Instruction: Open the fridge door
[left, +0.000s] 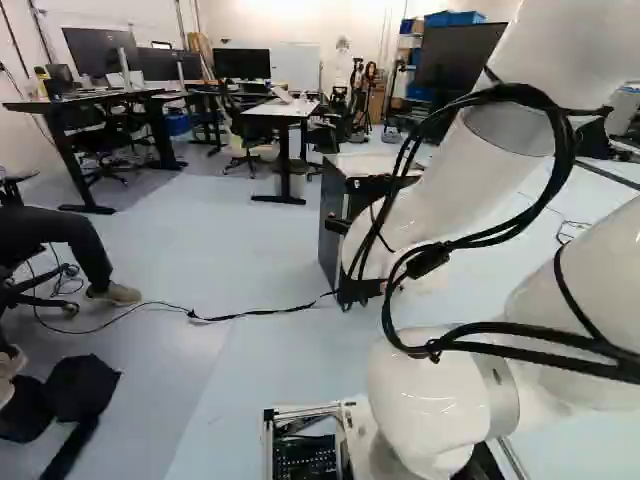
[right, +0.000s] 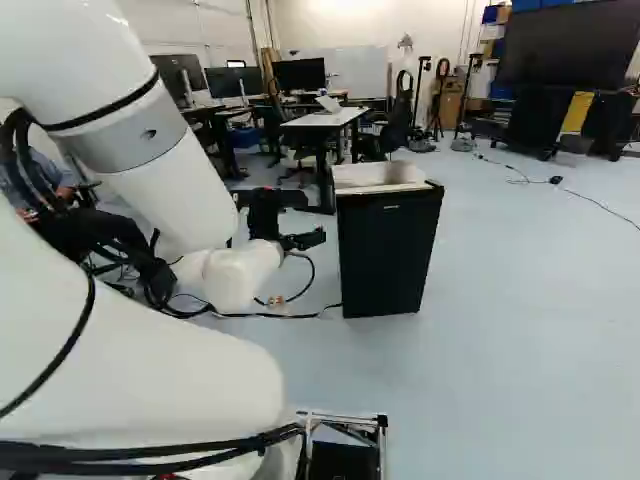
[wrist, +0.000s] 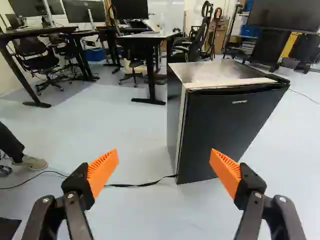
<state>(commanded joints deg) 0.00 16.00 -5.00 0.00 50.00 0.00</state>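
Clearly, the relation that matters to us is between our black gripper with 2 fingers and the upright black rectangular fridge door. The compact dark fridge with a pale, shiny top stands ahead of the jaws and off to our right, on the smooth pale-blue floor. The door's long axis runs upright, and its front is turned mostly toward our base. In the right base view it lies just right of the jaws, with a gap between.

Our jaws are spread wide, their 2 ribbed orange pads well apart, gripping nothing and touching nothing that we can see. The door looks closed, so we judge this to be the approach, with the opening itself undone. We would swing right and forward, aiming for an edge at the door's upper end. We cannot tell which side is hinged; pulling at the wrong one could drag the whole fridge.
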